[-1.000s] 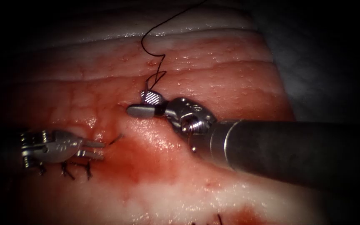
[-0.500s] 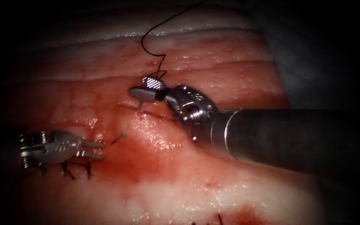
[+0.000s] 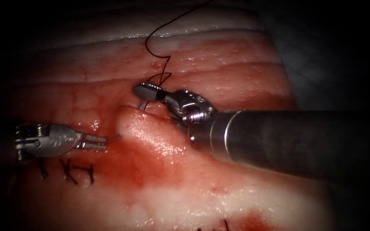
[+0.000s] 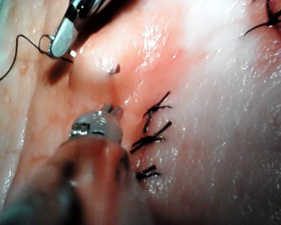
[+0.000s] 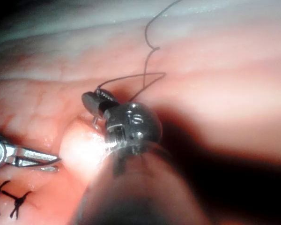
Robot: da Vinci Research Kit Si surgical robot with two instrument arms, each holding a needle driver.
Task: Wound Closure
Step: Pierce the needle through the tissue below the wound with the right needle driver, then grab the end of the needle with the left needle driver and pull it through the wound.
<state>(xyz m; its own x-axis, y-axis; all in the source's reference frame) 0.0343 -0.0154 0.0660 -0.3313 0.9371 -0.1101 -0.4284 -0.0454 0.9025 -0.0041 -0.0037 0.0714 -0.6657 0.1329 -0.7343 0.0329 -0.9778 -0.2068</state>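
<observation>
Wet pork tissue (image 3: 236, 72) fills my view. My right tool (image 3: 147, 91) is clenched on the needle (image 3: 142, 104) near its tail, the body buried in the raised far lip. My left tool (image 3: 96, 141) hovers parted, empty. Twisting risks tearing tissue; trailing thread (image 3: 161, 40) could snag.

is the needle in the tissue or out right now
In. The right tool grips the needle near its tail, its shaft enters the tissue, and its tip pokes out near the left tool.
</observation>
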